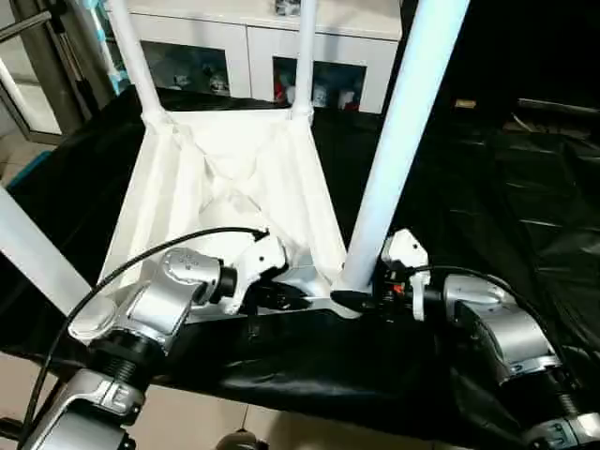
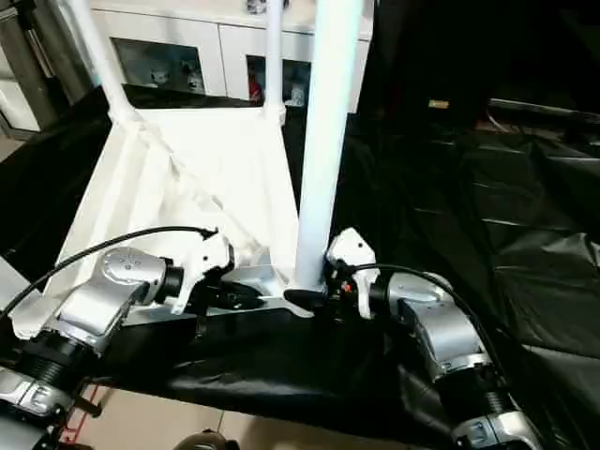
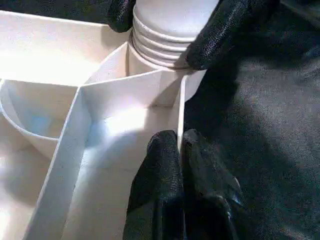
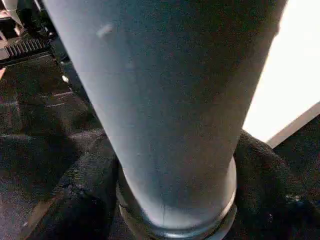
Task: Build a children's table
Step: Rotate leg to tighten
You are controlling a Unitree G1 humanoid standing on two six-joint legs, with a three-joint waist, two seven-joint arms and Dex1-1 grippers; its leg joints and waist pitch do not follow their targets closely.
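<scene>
The children's table is nearly built. Its white table top (image 1: 225, 187) lies upside down on the black sheet (image 1: 525, 216), so the ribs and the X brace face up. The two far legs (image 1: 305, 56) stand in their far corner sockets, one at each far corner. A third leg (image 1: 28, 253) rises at the near left corner. The last leg, the near right leg (image 1: 403, 122), stands in its round socket (image 3: 150, 52) at the near right corner. Its ridged bottom end looks partly in, so I think it may still need a twist or a push to sit tight. After that, the table must be turned over onto its feet. All four legs point up, and the near right one leans a bit away from the robot. The top's long side runs away from the robot toward the white cabinet (image 1: 244, 37). The left gripper (image 3: 181, 150) is pinched tight on the thin side wall of the top, next to that socket, holding it steady. The right gripper (image 1: 361, 302) has a black finger on each side of the leg's base, but I cannot tell if it is squeezing it.
</scene>
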